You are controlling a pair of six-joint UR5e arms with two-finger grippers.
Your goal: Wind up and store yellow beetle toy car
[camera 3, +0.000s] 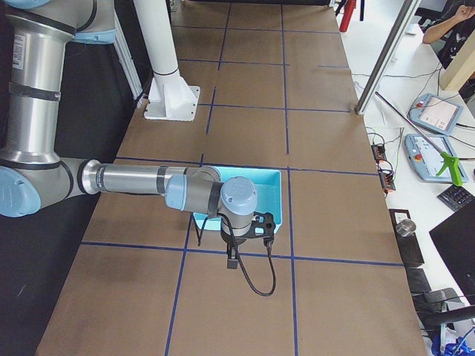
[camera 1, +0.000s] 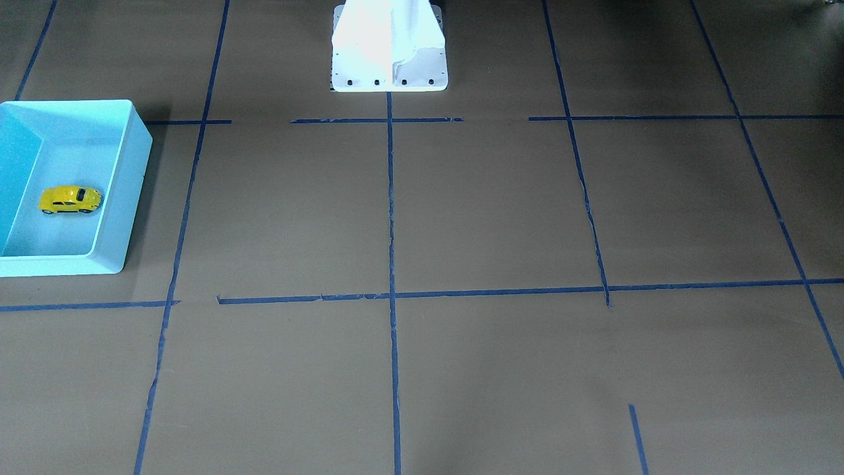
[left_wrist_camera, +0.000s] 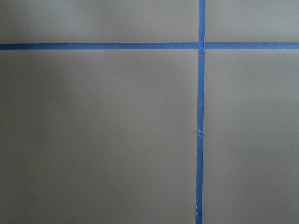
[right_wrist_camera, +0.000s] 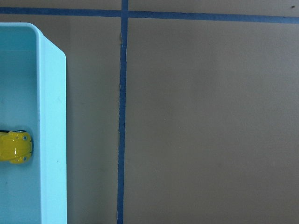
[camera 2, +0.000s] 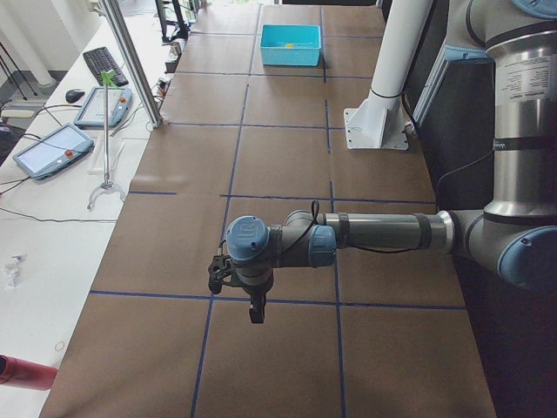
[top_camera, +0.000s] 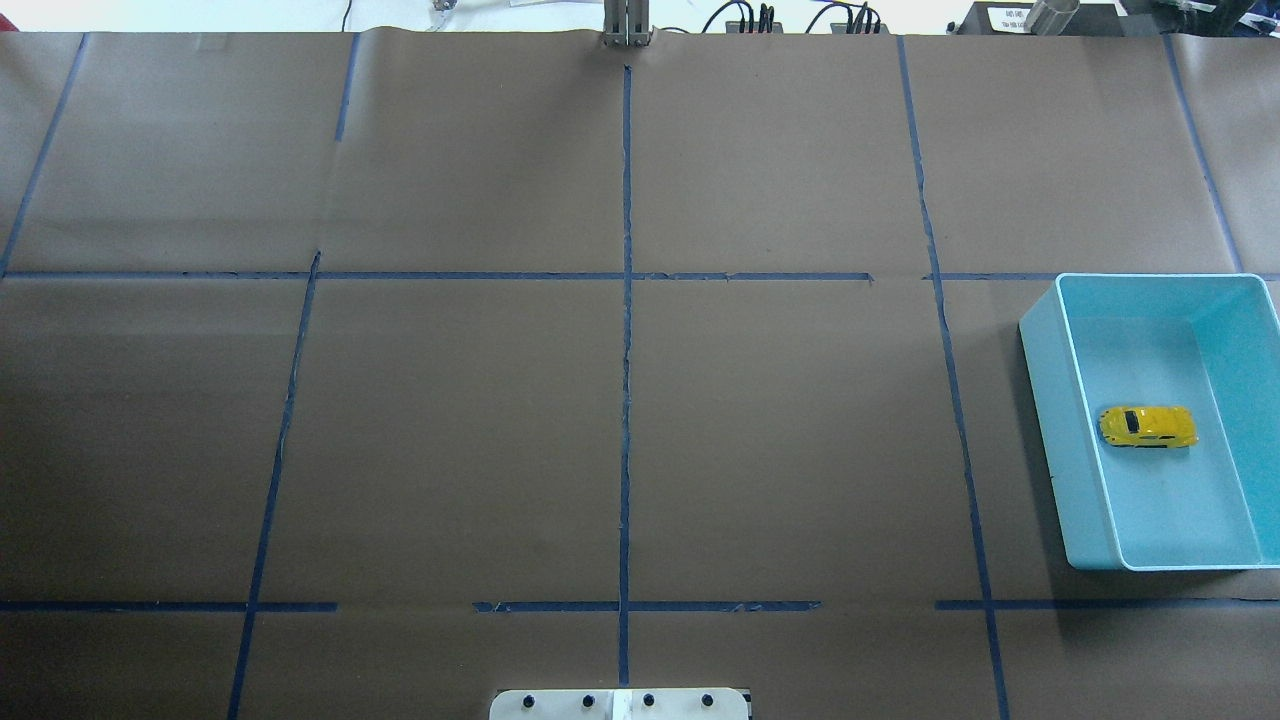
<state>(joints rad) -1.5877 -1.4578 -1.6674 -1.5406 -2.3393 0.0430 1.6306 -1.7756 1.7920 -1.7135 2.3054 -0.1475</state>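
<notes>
car: we see the yellow beetle toy car (top_camera: pixel 1148 426) inside the turquoise bin (top_camera: pixel 1040 400), overhead 3 o'clock | handling: we judge it light, rigid, slick; pinch its flanks | jaws: left gripper (camera 2: pixel 253 305), right gripper (camera 3: pixel 231 258), cannot tell

My left arm (camera 2: pixel 383 233) and right arm (camera 3: pixel 133 179) are silver-grey tubes with rounded blue joint caps and black rings at the seams. My left end effector (camera 2: pixel 254 308) and right end effector (camera 3: pixel 231 259) are dark, almost black. A thin black cable trails back from each. My white pedestal (camera 1: pixel 389 46) ends in a plate with four dark screws.
</notes>
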